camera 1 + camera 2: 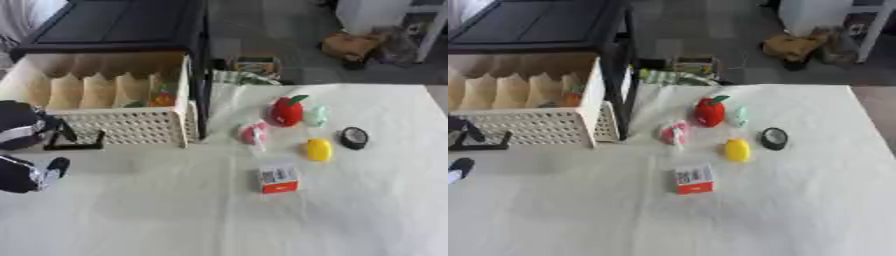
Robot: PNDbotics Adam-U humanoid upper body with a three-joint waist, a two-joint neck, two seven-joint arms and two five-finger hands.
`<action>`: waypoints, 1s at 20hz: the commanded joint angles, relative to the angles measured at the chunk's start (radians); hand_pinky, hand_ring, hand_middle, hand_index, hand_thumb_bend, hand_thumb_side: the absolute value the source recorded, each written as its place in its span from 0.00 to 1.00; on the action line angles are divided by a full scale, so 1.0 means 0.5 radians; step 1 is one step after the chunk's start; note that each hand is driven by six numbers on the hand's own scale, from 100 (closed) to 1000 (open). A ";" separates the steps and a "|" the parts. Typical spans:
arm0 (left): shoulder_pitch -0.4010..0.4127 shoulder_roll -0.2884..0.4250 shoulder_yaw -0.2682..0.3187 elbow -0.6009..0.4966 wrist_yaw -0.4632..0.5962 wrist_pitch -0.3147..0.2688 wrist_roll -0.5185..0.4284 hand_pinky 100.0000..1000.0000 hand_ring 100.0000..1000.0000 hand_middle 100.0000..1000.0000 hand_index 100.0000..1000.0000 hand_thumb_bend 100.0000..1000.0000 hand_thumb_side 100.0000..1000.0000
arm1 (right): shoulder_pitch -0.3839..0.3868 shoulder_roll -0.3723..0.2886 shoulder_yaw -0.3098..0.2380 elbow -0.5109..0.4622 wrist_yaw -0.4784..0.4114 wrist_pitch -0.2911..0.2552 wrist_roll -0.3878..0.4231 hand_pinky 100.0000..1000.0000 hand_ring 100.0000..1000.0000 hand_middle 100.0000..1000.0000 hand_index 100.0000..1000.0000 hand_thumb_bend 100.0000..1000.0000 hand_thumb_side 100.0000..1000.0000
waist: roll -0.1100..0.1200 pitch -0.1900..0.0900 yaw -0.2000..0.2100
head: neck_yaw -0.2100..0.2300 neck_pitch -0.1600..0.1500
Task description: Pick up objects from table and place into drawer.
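Note:
The white perforated drawer (131,127) stands pulled out of the black cabinet (122,25) at the left, with orange and green things (157,97) inside near its right wall. On the white table lie a red pepper-shaped toy (287,110), a pale green piece (316,116), a pink thing (254,132), a yellow lemon shape (318,149), a black round thing (353,137) and a small red-and-white box (279,179). My left hand (31,172) shows at the left edge, in front of the drawer's black handle (77,142), open and holding nothing. My right hand is out of view.
Beyond the table's far edge the floor holds a small box (255,65), a brown bag (350,45) and white furniture (385,15). The cabinet's black frame post (201,90) stands between the drawer and the toys.

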 commanded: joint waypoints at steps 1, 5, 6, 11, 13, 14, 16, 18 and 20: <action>-0.020 0.066 0.045 -0.030 0.089 0.034 0.018 0.00 0.00 0.00 1.00 0.01 0.34 | -0.023 -0.024 -0.017 -0.034 0.005 0.002 -0.005 0.70 0.54 0.46 0.69 0.37 0.71 | -0.004 -0.041 -0.001 | 0.007 -0.002; -0.016 0.071 0.083 -0.095 0.171 0.051 0.034 0.00 0.00 0.00 0.99 0.01 0.34 | -0.022 -0.023 -0.018 -0.034 0.007 0.004 -0.005 0.70 0.54 0.46 0.69 0.37 0.71 | -0.005 -0.040 0.002 | 0.005 0.001; -0.014 0.072 0.094 -0.112 0.187 0.046 0.036 0.00 0.00 0.00 0.99 0.01 0.34 | -0.022 -0.022 -0.018 -0.034 0.008 0.005 -0.005 0.70 0.54 0.46 0.69 0.37 0.71 | -0.005 -0.040 0.003 | 0.005 0.001; -0.005 0.062 0.159 -0.126 0.268 -0.017 0.086 0.00 0.00 0.00 0.97 0.01 0.34 | -0.020 -0.021 -0.020 -0.034 0.011 0.009 -0.006 0.70 0.54 0.46 0.69 0.38 0.71 | -0.009 -0.041 0.007 | -0.001 0.007; -0.007 0.048 0.192 -0.126 0.300 -0.033 0.119 0.00 0.00 0.00 0.97 0.01 0.34 | -0.018 -0.019 -0.022 -0.034 0.011 0.010 -0.007 0.70 0.54 0.46 0.69 0.38 0.71 | -0.011 -0.042 0.010 | -0.005 0.007; -0.006 0.042 0.206 -0.126 0.315 -0.041 0.134 0.00 0.00 0.00 0.97 0.01 0.34 | -0.017 -0.018 -0.023 -0.034 0.012 0.010 -0.008 0.70 0.54 0.46 0.69 0.38 0.71 | -0.012 -0.042 0.011 | -0.008 0.006; -0.006 0.034 0.229 -0.126 0.339 -0.063 0.164 0.00 0.00 0.00 0.96 0.01 0.34 | -0.016 -0.017 -0.024 -0.034 0.012 0.010 -0.008 0.70 0.54 0.46 0.69 0.38 0.71 | -0.015 -0.043 0.013 | -0.011 0.007; -0.008 0.020 0.248 -0.126 0.364 -0.103 0.193 0.00 0.00 0.00 0.94 0.01 0.34 | -0.014 -0.017 -0.025 -0.034 0.013 0.010 -0.010 0.70 0.54 0.46 0.69 0.38 0.71 | -0.017 -0.045 0.014 | -0.016 0.007; -0.023 -0.012 0.278 -0.126 0.410 -0.163 0.234 0.00 0.00 0.00 0.91 0.01 0.34 | -0.013 -0.018 -0.028 -0.034 0.015 0.010 -0.014 0.70 0.54 0.46 0.69 0.38 0.71 | -0.021 -0.045 0.015 | -0.027 0.008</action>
